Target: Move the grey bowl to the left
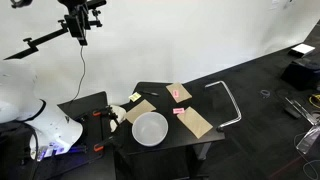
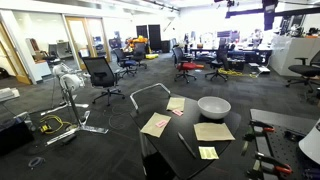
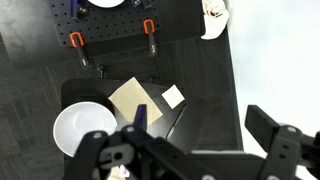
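Observation:
The grey bowl [image 1: 150,128] is round, pale and empty, and stands upright near the front edge of the black table [image 1: 160,102]. It also shows in an exterior view [image 2: 213,106] and at the lower left of the wrist view [image 3: 84,130]. My gripper [image 3: 200,125] is open and empty, with its fingers wide apart. It hangs high above the table, far from the bowl and touching nothing. It shows at the top of an exterior view [image 1: 80,28].
Flat tan cardboard pieces [image 1: 197,122] [image 1: 179,92] [image 1: 140,110] lie around the bowl, with a small pale note [image 3: 173,95] nearby. Orange clamps [image 3: 148,27] grip the table edge by the robot base. A bent metal tube frame [image 1: 228,100] stands beside the table. Office chairs [image 2: 100,72] stand farther off.

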